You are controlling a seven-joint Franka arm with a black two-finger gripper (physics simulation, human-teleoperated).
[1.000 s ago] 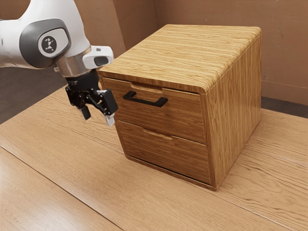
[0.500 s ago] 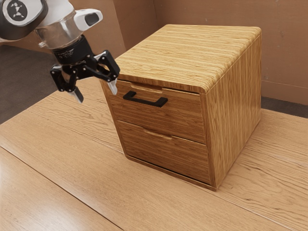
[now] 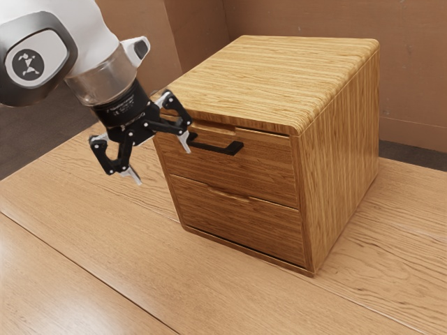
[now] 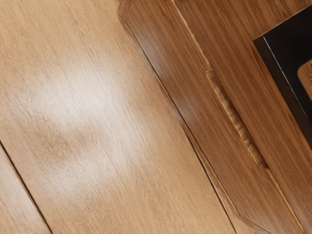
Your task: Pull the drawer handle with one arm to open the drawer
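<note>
A wooden two-drawer cabinet (image 3: 279, 77) stands on the table. Its top drawer (image 3: 244, 171) carries a black bar handle (image 3: 216, 146) and sits flush with the cabinet front. My black gripper (image 3: 159, 159) is open wide at the handle's end toward the exterior view's left. One fingertip (image 3: 184, 142) is right by that end of the bar, and the other hangs lower, away from the cabinet. Nothing is between the fingers. In the wrist view the black handle (image 4: 290, 73) lies to one side, with the lower drawer's grooved pull (image 4: 234, 122) beside it.
The lower drawer (image 3: 241, 216) has only a shallow recessed pull and is flush too. Wooden tabletop (image 3: 105, 265) stretches in front of and beside the cabinet. Brown walls (image 3: 419, 63) rise behind it.
My hand rose and its fingers spread wide, then it came down and toward the exterior view's right, turning, until one fingertip reached the handle's end. The drawer front has not moved.
</note>
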